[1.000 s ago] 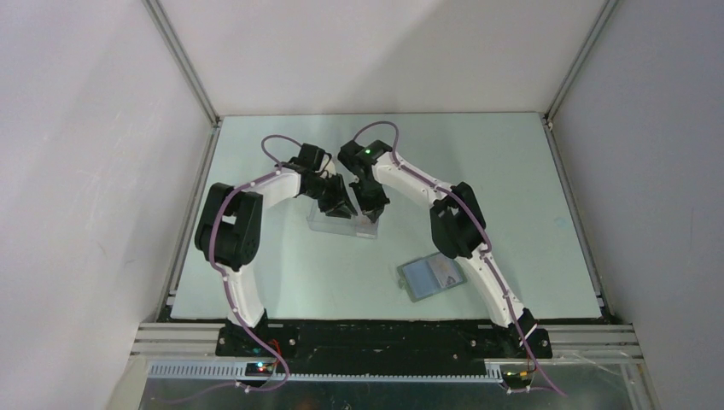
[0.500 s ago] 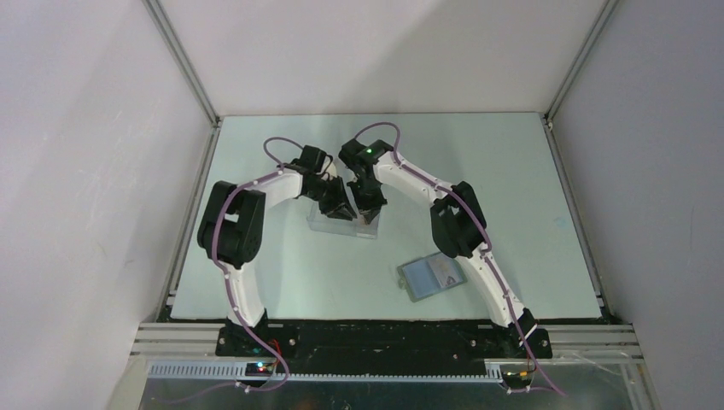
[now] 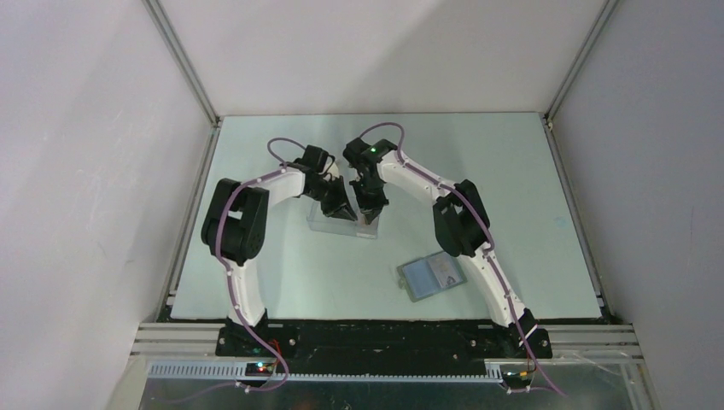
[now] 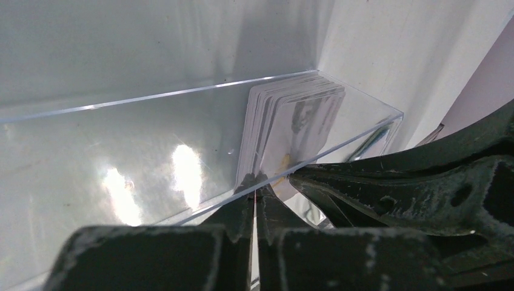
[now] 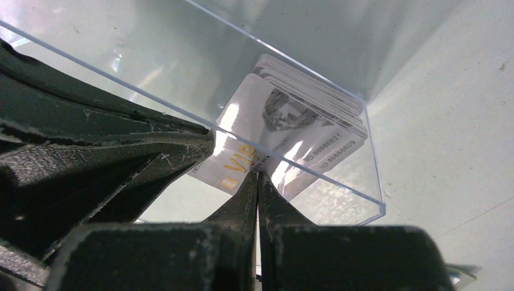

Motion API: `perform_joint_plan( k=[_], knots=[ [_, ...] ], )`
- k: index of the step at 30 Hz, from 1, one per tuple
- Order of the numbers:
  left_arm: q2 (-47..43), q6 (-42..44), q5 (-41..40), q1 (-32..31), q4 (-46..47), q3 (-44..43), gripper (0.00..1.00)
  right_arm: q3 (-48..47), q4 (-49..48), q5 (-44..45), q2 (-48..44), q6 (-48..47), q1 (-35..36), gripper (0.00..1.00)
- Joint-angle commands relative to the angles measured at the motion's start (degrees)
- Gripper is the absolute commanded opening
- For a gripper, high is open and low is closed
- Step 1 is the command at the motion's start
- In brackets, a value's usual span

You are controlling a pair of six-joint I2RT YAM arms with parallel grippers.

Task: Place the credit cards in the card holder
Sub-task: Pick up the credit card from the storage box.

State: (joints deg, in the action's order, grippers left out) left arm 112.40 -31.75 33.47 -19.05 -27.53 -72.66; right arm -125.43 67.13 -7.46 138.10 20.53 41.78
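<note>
A stack of pale credit cards (image 4: 297,115) stands in one end of a clear plastic case (image 3: 329,224). My left gripper (image 4: 257,179) is shut on the case's near wall, at its top rim. My right gripper (image 5: 257,176) is shut on the lower edge of one card printed "VIP" (image 5: 254,127), which tilts away from the stack (image 5: 321,100). In the top view both grippers, the left (image 3: 340,209) and the right (image 3: 370,212), meet tip to tip over the case. The grey card holder (image 3: 431,276) lies open, light-blue inside up, nearer the front beside the right arm.
The right gripper's fingers (image 4: 376,176) crowd the right of the left wrist view. The left gripper's fingers (image 5: 121,145) fill the left of the right wrist view. Pale walls with metal corner posts enclose the green table (image 3: 512,188) on three sides.
Both arms have shifted only slightly over the case; the left elbow has drifted a little to the right. The card holder has not moved.
</note>
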Motion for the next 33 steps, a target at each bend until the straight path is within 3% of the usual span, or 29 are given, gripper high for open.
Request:
perform_joint_plan(
  k=[1,22,28,33],
  knots=[
    [0.1,0.9,3.9,-0.4,0.8,-1.9,0.00,1.7,-1.1,0.9,-1.2,0.2,-0.4,0.00],
    [-3.0,0.1,9.3,-2.0,1.0,-4.0,0.00,3.3,-3.3,-2.5,-5.5,0.9,-2.4,0.00],
    [-1.3,-0.3,9.0,-2.9,1.1,-4.5,0.04,3.0,-3.4,-3.1,-7.7,1.3,-3.4,0.00],
    [-0.5,-0.7,8.6,-3.5,1.1,-5.5,0.15,3.1,-2.7,-3.2,-9.9,1.6,-4.3,0.00]
  ],
)
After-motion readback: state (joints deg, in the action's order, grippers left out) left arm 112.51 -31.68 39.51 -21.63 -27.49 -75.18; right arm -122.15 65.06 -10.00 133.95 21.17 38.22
